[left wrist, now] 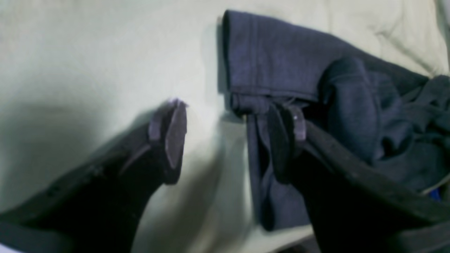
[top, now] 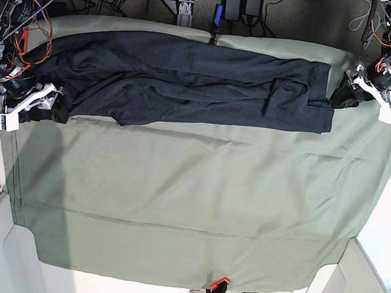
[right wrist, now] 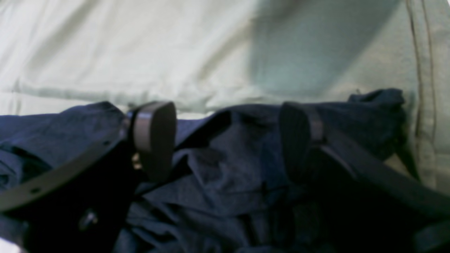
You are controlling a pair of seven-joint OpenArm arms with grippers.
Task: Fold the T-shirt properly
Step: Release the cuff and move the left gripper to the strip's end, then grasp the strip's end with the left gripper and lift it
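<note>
1. Charcoal knit, the T-shirt (top: 186,80) lies as a long band across the top of the base frame, long axis left to right, on the table (top: 192,205).
2. My left hand (left wrist: 232,137) is open at its hemmed end at right; one finger (left wrist: 286,140) touches fabric.
3. My right hand (right wrist: 228,140) gapes above rumpled folds at left.
4. The left wrist view is blurred.

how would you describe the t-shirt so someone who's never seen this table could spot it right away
A pale sage-green cloth covers most of the table. Along its far edge in the base view lies the T-shirt, a long band stretching between the two grippers, left gripper at one end and right gripper at the other. It is the only dark charcoal fabric there, rumpled and folded over itself.
</note>
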